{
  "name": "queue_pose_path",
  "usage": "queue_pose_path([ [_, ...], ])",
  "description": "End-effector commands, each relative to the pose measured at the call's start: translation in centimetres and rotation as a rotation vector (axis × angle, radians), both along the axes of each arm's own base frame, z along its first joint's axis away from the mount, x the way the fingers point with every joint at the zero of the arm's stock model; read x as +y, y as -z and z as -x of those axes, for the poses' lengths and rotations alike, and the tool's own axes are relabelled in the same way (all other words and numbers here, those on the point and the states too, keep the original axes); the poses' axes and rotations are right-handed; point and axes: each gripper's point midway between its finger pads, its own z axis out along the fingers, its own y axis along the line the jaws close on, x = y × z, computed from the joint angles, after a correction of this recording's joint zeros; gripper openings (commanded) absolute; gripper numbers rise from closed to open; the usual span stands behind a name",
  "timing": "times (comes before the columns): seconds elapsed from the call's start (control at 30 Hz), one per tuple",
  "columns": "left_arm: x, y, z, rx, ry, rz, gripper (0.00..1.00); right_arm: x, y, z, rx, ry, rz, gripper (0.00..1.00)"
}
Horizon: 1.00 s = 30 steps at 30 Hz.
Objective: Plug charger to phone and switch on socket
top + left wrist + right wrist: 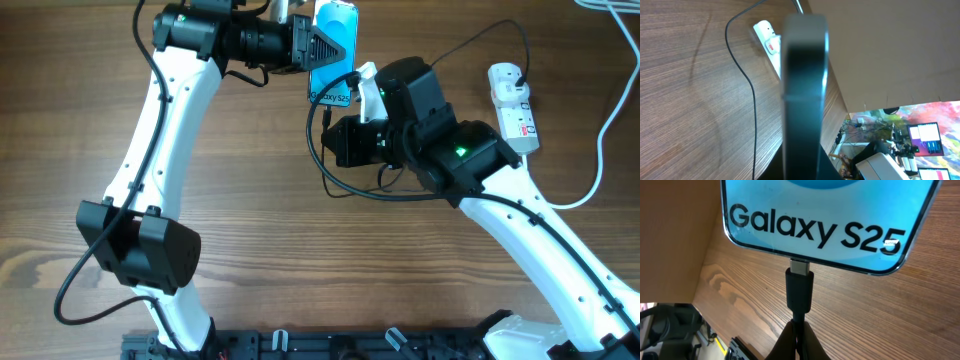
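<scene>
The phone (333, 52), light blue with a white "Galaxy S25" band, is held off the table by my left gripper (322, 45), which is shut on it. In the left wrist view the phone's dark edge (804, 90) fills the middle. My right gripper (800, 335) is shut on the charger cable just behind its black connector (799, 290). The connector's metal tip sits at the port in the phone's bottom edge (840, 235). The charger cable (345, 190) loops back to the white socket block (514, 105) at the right; the block also shows in the left wrist view (769, 45).
A thick white cord (610, 110) curves from the socket along the right side of the wooden table (300, 260). The table's far edge lies close behind the phone. The arm bases stand at the front edge.
</scene>
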Motion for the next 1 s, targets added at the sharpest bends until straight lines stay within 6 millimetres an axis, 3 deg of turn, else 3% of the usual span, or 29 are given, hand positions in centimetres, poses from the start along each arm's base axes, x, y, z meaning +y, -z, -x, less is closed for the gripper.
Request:
queue_pose_path([
  [0.0,-0.05,-0.54,0.12,-0.033,0.018,0.008,0.04,0.48,-0.42,-0.19,-0.006,-0.009,-0.016,0.04],
  [0.97,-0.13,-0.69,0.2,-0.053,0.035,0.013,0.04,0.34,0.26,-0.63,-0.001,0.007,0.006,0.04],
])
